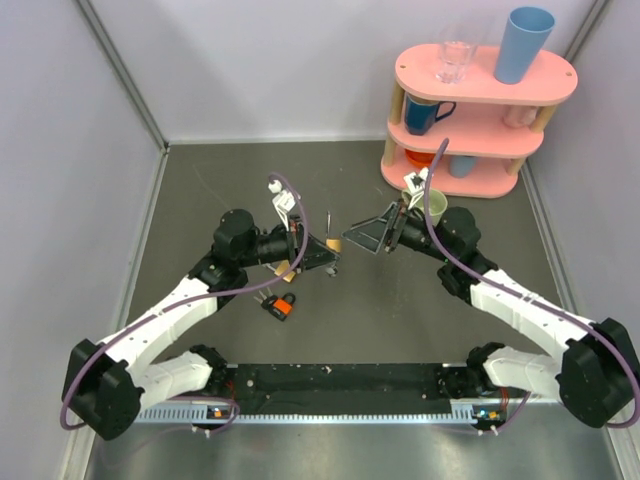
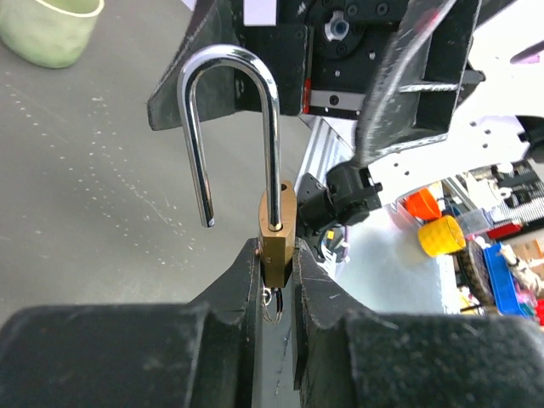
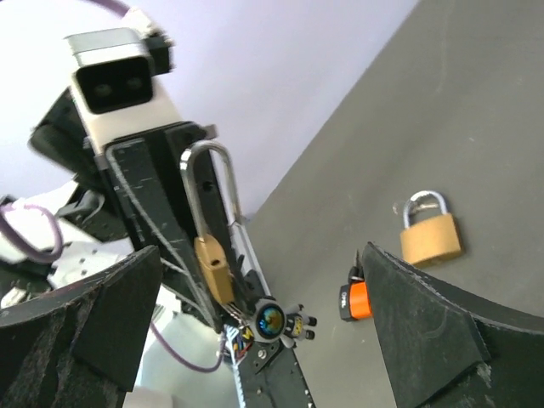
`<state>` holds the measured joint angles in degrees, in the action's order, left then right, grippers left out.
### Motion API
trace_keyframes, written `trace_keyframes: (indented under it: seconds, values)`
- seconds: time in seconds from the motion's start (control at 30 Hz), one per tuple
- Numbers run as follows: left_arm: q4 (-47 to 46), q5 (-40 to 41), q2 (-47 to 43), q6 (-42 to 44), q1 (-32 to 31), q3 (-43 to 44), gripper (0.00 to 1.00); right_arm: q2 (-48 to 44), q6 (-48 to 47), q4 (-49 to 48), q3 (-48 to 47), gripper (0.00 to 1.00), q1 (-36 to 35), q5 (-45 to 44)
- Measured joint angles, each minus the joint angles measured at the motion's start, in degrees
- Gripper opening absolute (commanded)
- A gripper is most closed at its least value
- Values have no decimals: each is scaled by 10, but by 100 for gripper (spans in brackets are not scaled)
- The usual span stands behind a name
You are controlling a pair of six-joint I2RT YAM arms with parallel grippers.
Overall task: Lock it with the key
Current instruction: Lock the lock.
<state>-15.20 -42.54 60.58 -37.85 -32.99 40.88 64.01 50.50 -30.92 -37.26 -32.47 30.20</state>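
My left gripper is shut on the body of a brass padlock and holds it upright above the table. Its long silver shackle is swung open, with one leg free. A small silver ring with thin keys hangs under the padlock body, between my fingers; I cannot tell whether a key is in the keyhole. In the right wrist view the same padlock shows with a small keychain figure dangling below. My right gripper is open and empty, facing it closely. In the top view the two grippers nearly meet.
An orange-and-black padlock and a second brass padlock lie on the table below the left arm. A green mug stands by a pink three-tier shelf holding cups at the back right. Grey walls enclose the table.
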Motion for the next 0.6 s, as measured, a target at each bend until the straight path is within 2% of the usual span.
trace_keyframes:
  seconds: [0.27,0.47,0.6]
  values:
    - [8,-82,-1,11,-1,24,0,34,-6,-103,-42,99,0,126]
    - [-21,-133,-1,-13,-1,28,0,74,15,-164,-61,98,0,173]
    - [-43,-151,-1,-30,-1,28,0,102,52,-223,-68,83,0,200]
